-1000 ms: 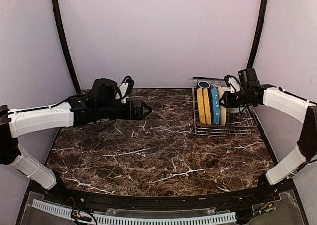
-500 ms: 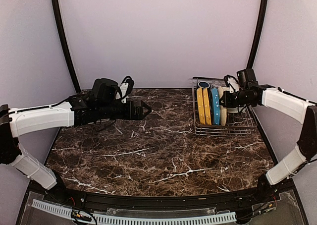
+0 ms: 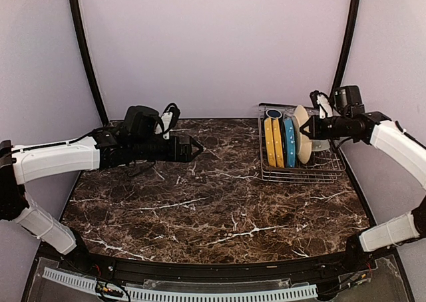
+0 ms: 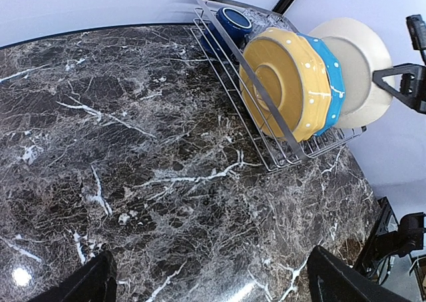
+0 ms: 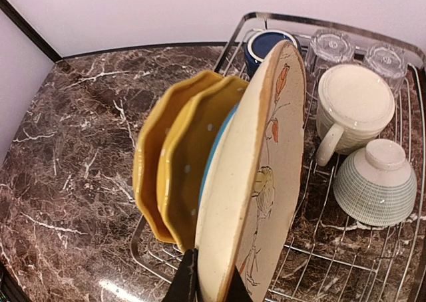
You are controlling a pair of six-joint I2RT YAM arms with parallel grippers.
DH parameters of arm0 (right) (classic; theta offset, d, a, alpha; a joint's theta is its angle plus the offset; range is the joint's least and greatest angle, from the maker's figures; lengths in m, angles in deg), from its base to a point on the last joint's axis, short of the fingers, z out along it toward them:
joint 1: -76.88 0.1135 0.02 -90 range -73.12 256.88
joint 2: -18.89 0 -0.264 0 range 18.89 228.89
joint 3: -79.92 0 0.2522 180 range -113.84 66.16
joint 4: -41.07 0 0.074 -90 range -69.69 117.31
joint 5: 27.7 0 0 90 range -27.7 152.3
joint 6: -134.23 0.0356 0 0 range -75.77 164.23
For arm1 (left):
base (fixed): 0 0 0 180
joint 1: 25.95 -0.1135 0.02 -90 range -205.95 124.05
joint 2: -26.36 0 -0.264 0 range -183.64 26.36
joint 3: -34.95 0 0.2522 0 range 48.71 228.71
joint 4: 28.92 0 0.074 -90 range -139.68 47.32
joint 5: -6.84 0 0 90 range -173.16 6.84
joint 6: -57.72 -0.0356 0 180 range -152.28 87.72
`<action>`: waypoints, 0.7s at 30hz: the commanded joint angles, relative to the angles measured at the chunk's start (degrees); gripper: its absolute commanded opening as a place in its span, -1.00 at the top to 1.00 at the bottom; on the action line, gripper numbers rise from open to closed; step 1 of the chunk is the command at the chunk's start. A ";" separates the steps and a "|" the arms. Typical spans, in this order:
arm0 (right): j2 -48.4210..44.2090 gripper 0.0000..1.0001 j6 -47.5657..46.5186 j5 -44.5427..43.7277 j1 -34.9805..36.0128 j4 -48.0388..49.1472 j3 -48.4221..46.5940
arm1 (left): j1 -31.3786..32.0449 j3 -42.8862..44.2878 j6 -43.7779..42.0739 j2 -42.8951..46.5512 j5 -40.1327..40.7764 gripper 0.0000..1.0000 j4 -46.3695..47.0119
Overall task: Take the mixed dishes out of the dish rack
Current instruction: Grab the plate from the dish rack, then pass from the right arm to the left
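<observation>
My right gripper (image 5: 206, 283) is clamped on the cream plate (image 5: 256, 175), tight against the blue dotted plate (image 5: 214, 148) and yellow plates (image 5: 163, 175) in the dish rack (image 3: 301, 176) at the table's (image 3: 200, 209) far right corner. Only my right wrist view shows the cream mug (image 5: 356, 106) and bowl (image 5: 376, 182) behind. My left gripper (image 3: 197, 146) gapes, empty.

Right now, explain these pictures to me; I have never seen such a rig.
Two robot arms are bolted at a marble table's near edge. One picture looks down from above and behind; the other two come from a camera on each wrist. A wire rack at far right holds two yellow plates, a blue plate, a cream mug, a navy mug, glasses and a bowl. The right arm has its jaws shut on a cream plate's rim, holding it upright. The left arm has its jaws open and empty.
</observation>
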 commanded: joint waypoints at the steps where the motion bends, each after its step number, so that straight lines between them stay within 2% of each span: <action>1: -6.14 1.00 -3.17 0.25 0.23 7.42 -2.10 | 0.24 1.06 -0.31 1.84 1.68 -0.98 -2.60; 9: -8.24 1.00 -8.23 0.14 1.27 8.90 -6.67 | 0.22 2.11 -0.65 2.22 5.16 -0.98 -5.83; 21: -0.99 1.00 -21.89 -11.08 15.32 6.37 -23.47 | -1.26 -0.46 1.26 7.13 7.31 -0.98 -9.09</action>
